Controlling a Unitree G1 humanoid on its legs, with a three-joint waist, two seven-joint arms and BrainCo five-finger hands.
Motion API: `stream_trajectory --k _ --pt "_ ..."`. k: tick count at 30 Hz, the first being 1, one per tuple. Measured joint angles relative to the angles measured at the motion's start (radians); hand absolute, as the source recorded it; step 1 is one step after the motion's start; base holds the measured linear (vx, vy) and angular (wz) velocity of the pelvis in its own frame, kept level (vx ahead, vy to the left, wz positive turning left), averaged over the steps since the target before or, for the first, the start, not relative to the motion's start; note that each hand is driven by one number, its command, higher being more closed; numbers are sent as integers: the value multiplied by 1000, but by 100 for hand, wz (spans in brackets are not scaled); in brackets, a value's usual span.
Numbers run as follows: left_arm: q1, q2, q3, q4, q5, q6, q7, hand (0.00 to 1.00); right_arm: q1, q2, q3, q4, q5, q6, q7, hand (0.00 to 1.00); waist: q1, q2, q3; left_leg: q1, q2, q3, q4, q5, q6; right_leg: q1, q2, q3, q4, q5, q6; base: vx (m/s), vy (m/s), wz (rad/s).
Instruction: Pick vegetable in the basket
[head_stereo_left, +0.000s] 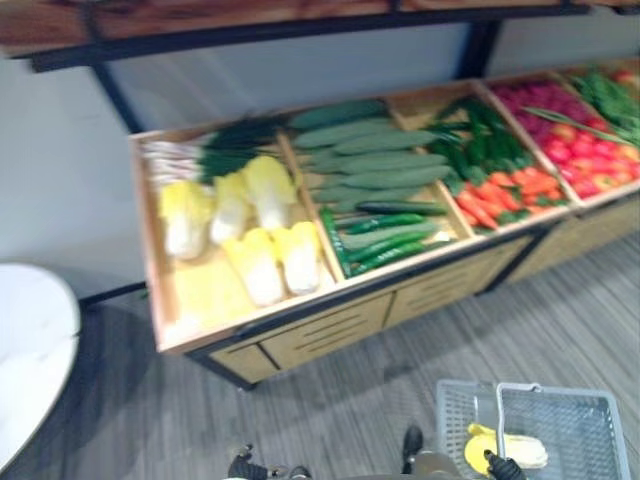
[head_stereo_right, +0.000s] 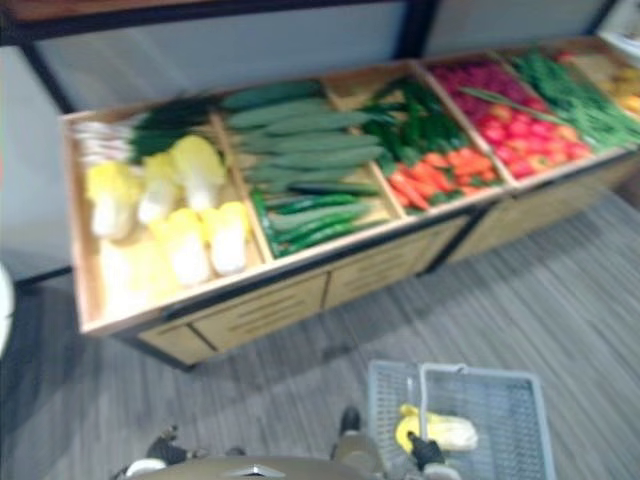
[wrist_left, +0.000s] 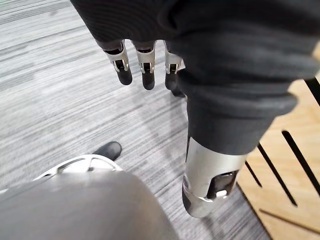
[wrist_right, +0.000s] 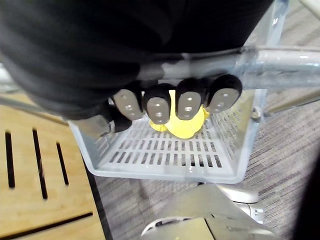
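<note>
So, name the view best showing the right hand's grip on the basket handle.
Right wrist view: the right hand curls its fingers round the basket handle close-up. Both eye views show the handle from afar, the grip unclear.

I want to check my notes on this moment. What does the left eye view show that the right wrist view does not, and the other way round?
Left eye view: the open top of the wooden stand, with cabbages, cucumbers, carrots and red vegetables in separate compartments, plus a white table.
Right wrist view: up close, the right hand curled round the handle.
Both: the grey basket with a yellow vegetable inside, and the stand's slotted front.
</note>
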Motion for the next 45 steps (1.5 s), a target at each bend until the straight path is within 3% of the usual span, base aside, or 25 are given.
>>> stream_trajectory --k 1,3,4,6,7,8,9,10,12,13,16,18,21,23,24,25,26,28,30,31,33,35,38,42,45 --pt "-1 -9 0 -6 1 0 0 0 -9 -9 0 1 0 6 1 100 0 9 9 3 17 47 3 -2 3 -24 -7 -58 77 -2 -10 -90 52 -158" --pt "-2 -2 22 -16 1 1 1 0 0 2 -11 15 0 8 5 100 -12 -15 22 40 31 154 66 -26 19 -45 -82 -153 494 -55 -54 64 44 -144" --pt "2 -1 29 -16 -1 1 0 0 8 3 -15 28 0 9 5 100 -6 -18 20 52 31 188 82 -32 24 -39 -85 -168 511 -58 -57 118 3 -166" --pt "10 1 60 -14 -1 4 -4 0 14 12 -22 32 -1 6 6 100 -9 -40 13 44 36 255 183 -45 39 -25 -57 -162 412 4 -41 -6 -47 -161" --pt "3 -6 59 -9 -1 6 -10 0 16 17 -22 34 0 4 7 100 -1 -14 1 1 27 238 146 -80 36 2 -10 -100 234 77 -5 -162 -87 -147" --pt "-1 -34 63 -19 -2 -2 -12 0 6 -11 -35 30 -1 6 6 100 -3 25 6 -17 40 251 85 -7 68 -8 9 -102 251 45 -9 -222 -40 -147" --pt "-10 -41 65 -16 -2 -3 -12 0 -2 -13 -54 34 -5 17 -1 100 -13 24 11 -9 22 297 83 -32 40 -38 -40 -121 409 -67 21 -136 -24 -112" --pt "-23 -34 58 -9 -2 4 -12 0 8 -5 -63 41 -5 23 3 100 -8 23 12 -5 14 338 91 -35 44 -25 -77 -140 469 -136 38 -59 -59 -118" --pt "-15 -27 59 -12 -2 4 -10 0 17 17 -64 42 -5 28 2 100 -3 12 2 0 24 415 114 -32 38 32 -80 -180 383 -148 52 22 -146 -123" --pt "-8 -18 59 -10 -2 5 -10 0 15 33 -47 40 -6 27 4 100 -4 -13 -6 -1 28 453 136 -29 34 57 -63 -179 286 -159 90 14 -259 -109" --pt "-34 -35 42 -8 -2 6 -7 0 32 28 -27 40 -5 26 -1 100 -23 16 5 -2 94 490 207 -20 22 92 1 -169 181 -135 75 -7 -294 -57" --pt "-41 -53 27 -14 -1 -2 0 0 56 24 -5 41 1 26 -3 100 -35 22 1 -11 186 479 350 -20 22 125 40 -165 131 -128 63 -40 -209 -14" --pt "-56 -76 18 -10 -1 0 3 0 63 2 38 41 0 21 -2 100 -36 38 4 -37 274 458 489 -5 18 141 79 -151 95 -108 31 -66 -165 -26" --pt "-59 -91 19 -23 -2 -2 10 0 39 -30 54 40 -9 16 -1 100 -33 35 25 -55 300 352 578 61 5 160 82 -101 82 -95 12 -47 -137 -49" --pt "-58 -96 21 -28 -2 -2 12 0 32 -34 55 40 -9 14 -1 100 -30 24 32 -77 288 278 584 57 -4 159 77 -81 83 -93 8 -64 -88 -68" --pt "-57 -106 22 -32 -4 -8 15 0 8 -53 54 40 -8 11 -4 100 -21 23 37 -98 206 70 532 14 -31 156 58 -35 84 -88 5 -63 -36 -96" --pt "-56 -108 22 -35 -4 -16 17 0 -14 -72 53 42 -8 7 -7 100 -11 31 42 -105 128 -115 481 -27 -34 156 51 6 83 -81 5 -67 10 -102" --pt "-52 -109 30 -39 -4 -24 24 0 -17 -78 54 40 -10 -10 -8 100 -2 40 43 -104 69 -269 419 -45 -35 156 55 52 78 -79 9 -50 58 -81" --pt "-52 -112 42 -38 -6 -30 27 0 -18 -77 63 39 -10 -23 -7 100 3 47 46 -108 54 -368 355 -40 -38 155 75 85 63 -78 24 -61 108 -60" --pt "-53 -117 42 -40 -8 -37 28 0 -20 -78 67 39 -10 -23 -6 100 11 60 49 -111 53 -415 307 7 -41 148 93 106 59 -75 29 -55 184 -63" --pt "-53 -120 46 -39 -10 -38 28 0 -14 -87 66 39 -10 -25 -7 100 18 76 42 -105 52 -441 257 2 -60 139 110 131 34 -59 53 -1 183 -39" --pt "-56 -122 56 -27 -6 -37 26 0 -14 -82 45 45 -9 -26 -9 100 17 108 37 -110 52 -432 170 -75 -54 132 128 135 -44 10 70 42 209 -2" --pt "-59 -99 78 -25 -2 -36 30 0 -14 -58 40 49 -9 -18 -10 100 23 88 44 -119 7 -412 153 -63 -34 133 92 153 -97 54 88 47 155 0" --pt "-28 -99 74 -15 -1 -35 31 0 1 -57 35 47 -9 -17 -17 100 20 109 33 -102 -22 -406 113 -60 -32 130 65 151 -97 54 96 107 97 -3" --pt "-28 -95 60 -13 -1 -36 30 0 2 -49 10 48 -9 -16 -18 100 22 106 31 -84 -23 -412 101 -60 -33 139 63 135 -97 52 99 150 31 6"
